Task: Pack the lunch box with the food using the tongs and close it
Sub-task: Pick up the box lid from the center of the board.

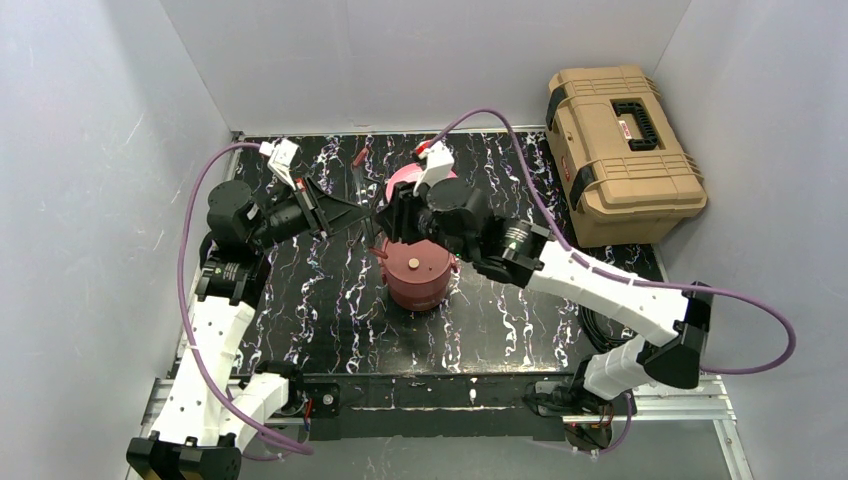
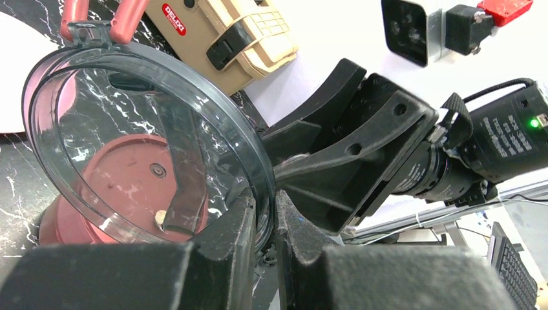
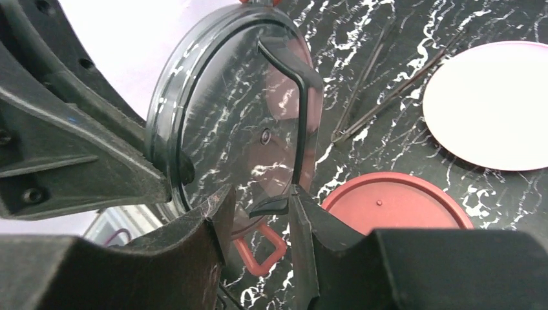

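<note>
The lunch box (image 1: 418,285) stands as a maroon stack at the middle of the black marbled table (image 1: 320,320), capped by its flat disc lid (image 1: 412,262) with the pale dot at the centre; in your right wrist view that disc lid (image 3: 394,206) lies low and just right of the fingers. You have both grippers meeting in the air just above and behind the stack. Your left gripper (image 2: 263,206) is pinched tight on the rim of the smoky see-through top lid (image 2: 129,129), holding it up on edge, and through the lid you can see the maroon stack below. Your right gripper (image 3: 258,206) faces it from the other side; its jaws stand partly apart, one on each side of the lower foot of the lid's dark handle (image 3: 300,97), with a sliver of gap showing on one side, so it has no firm hold that you can see. A red wire clasp (image 3: 262,252) shows under the lid's edge. The tongs (image 3: 394,90) lie flat on the table beyond the lid, their thin arms running toward the pink plate (image 3: 497,110), which sits behind the lunch box. The tan toolbox (image 1: 620,150) rests at the far right corner, well apart from the stack.
</note>
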`<act>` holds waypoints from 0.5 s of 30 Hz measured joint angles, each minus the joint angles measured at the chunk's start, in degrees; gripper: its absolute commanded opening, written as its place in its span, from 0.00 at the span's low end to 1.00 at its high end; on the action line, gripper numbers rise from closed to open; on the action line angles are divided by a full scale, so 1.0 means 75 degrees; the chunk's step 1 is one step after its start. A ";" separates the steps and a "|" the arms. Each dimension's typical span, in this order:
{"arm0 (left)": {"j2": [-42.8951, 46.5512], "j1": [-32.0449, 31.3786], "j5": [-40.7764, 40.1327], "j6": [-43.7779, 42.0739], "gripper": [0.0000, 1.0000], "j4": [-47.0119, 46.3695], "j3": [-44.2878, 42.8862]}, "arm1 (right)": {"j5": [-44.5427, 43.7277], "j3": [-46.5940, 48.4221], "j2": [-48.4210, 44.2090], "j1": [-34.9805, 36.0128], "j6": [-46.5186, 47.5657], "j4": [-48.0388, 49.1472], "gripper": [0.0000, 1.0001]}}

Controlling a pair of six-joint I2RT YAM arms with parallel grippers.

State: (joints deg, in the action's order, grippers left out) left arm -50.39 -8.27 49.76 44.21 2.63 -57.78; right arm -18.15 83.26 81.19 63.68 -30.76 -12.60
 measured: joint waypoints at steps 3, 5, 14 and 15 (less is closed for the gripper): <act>0.0003 -0.0038 -0.0009 0.0009 0.00 0.0000 0.0023 | -0.0629 0.0262 0.0326 0.0271 0.0201 -0.0312 0.40; 0.0015 -0.0050 -0.0061 0.0009 0.00 0.0017 0.0052 | -0.1040 0.0434 0.0530 0.0402 0.0323 -0.0539 0.40; 0.0134 -0.0064 -0.0093 -0.0012 0.00 0.0140 0.0111 | -0.2055 0.0699 0.1000 0.0664 0.0688 -0.0941 0.18; 0.0134 -0.0067 -0.0082 -0.0012 0.00 0.0163 0.0114 | -0.2124 0.0740 0.1052 0.0676 0.0740 -0.0944 0.09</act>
State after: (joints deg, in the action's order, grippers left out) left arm -49.39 -8.78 49.15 44.12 3.86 -56.93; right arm -34.09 88.82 89.08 68.75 -25.21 -19.68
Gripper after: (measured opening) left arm 0.114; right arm 0.292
